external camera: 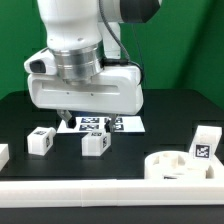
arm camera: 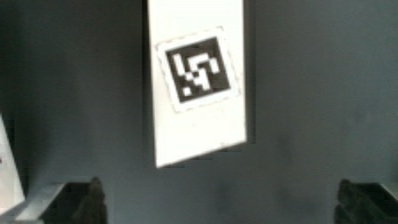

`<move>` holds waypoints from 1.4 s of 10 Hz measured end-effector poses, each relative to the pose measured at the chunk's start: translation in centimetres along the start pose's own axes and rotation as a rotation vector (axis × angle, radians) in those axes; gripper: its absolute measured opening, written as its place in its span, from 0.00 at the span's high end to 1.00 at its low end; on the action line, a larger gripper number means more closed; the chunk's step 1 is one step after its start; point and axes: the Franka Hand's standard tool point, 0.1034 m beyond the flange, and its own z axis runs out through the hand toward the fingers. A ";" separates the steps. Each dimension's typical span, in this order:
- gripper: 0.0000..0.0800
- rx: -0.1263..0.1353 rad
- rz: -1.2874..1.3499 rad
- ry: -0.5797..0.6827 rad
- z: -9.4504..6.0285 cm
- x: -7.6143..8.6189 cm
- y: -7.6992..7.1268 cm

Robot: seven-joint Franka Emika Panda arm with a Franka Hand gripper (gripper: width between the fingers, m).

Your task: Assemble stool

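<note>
Holds the tool (external camera: 68,118) low over the surface (external camera: 170,115), just off the marker board (external camera: 100,124) toward the exterior camera, jaws spread wide and clamped on nothing. Reads as lining up for a pick, not carrying.

Finds a first leg (external camera: 40,140) and a second leg (external camera: 96,143) in front of the marker board, apart from each other, tags showing; probably laid out loose like this for easy reach. Finds the seat disc (external camera: 178,165) and a third leg (external camera: 203,143) well toward the exterior view's right of the marker board.

Shows, in the wrist view, one long white leg (arm camera: 192,95) lying flat ahead of the fingertips (arm camera: 80,200), within their spread; cannot tell which of the legs. Suggests a wide opening meant to straddle that chunky part. Leaves the stool wholly unassembled, nothing joined.
</note>
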 end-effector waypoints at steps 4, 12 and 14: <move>0.19 -0.002 0.001 -0.307 0.8 -0.5 0.7; 0.19 -0.023 -0.018 -0.568 2.9 -0.7 0.6; 0.19 0.002 -0.097 -0.571 3.1 -0.7 0.6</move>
